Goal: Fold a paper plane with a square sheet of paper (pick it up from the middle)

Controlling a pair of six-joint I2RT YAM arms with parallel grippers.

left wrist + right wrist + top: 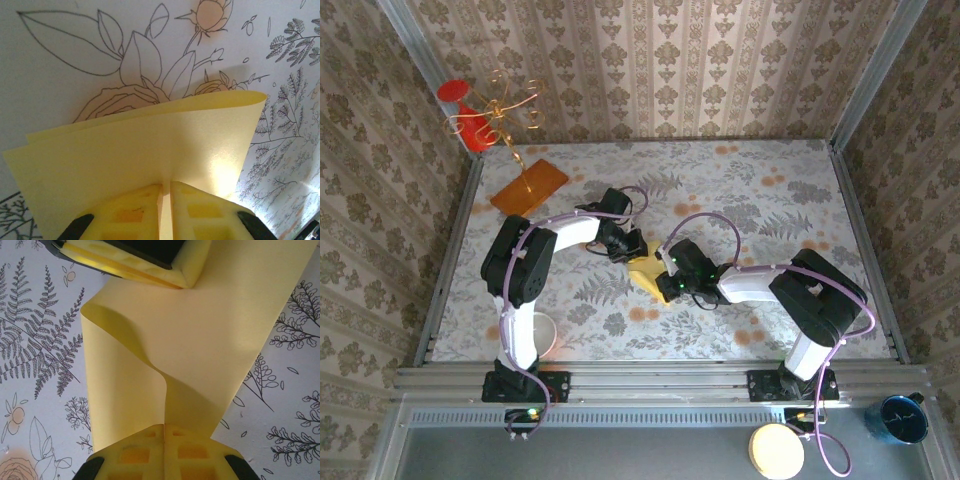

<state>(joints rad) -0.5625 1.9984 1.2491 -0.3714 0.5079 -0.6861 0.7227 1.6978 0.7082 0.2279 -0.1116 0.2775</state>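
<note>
The square sheet of paper, pale yellow, hangs between both grippers over the middle of the table. It is doubled over and bowed, not a pointed paper plane. My left gripper is shut on one edge, and the sheet curves away from it in two layers. My right gripper is shut on the opposite edge, where the paper pinches into a ridge and twists upward. In the right wrist view the left gripper's fingers clamp the paper's far end. From above, the left gripper and right gripper stand close together.
An orange board with a gold wire stand sits at the far left of the floral table. A white bowl lies by the left arm's base. A pale disc and a blue cup rest on the front ledge.
</note>
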